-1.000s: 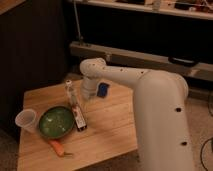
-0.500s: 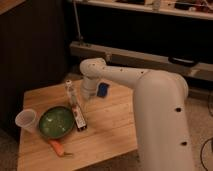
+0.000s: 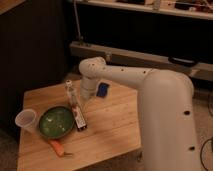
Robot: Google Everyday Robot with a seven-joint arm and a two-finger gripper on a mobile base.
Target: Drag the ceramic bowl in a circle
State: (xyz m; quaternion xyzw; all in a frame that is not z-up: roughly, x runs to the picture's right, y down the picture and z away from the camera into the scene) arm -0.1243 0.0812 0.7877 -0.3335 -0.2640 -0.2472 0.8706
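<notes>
Green glazed ceramic bowl sat upright on the pale wooden surface, in the surface's 8 o'clock area, well in from the near edge. Bowl was shallow, with a darker rim and a few pale specks inside.

End effector hung well above the wood at the bowl's 1 o'clock, clear of the rim, fingers pressed together. It pointed toward 6 o'clock. The tips did not touch the rim. Nothing seen pinched between them.

White arm reached in from the 3 o'clock side. Its bulky column filled the right of the view, and its wrist bent down over the middle of the surface.

Translucent white plastic cup stood upright at the bowl's 9 o'clock, just beside it, near the surface's left edge.

Small orange item lay flat at the bowl's 6 o'clock, close to the rim but apart from it. What it was, could not say.

Blue item showed at the bowl's 1 o'clock, just beyond the wrist. Whether it rested on the wood or on the arm, unclear.
</notes>
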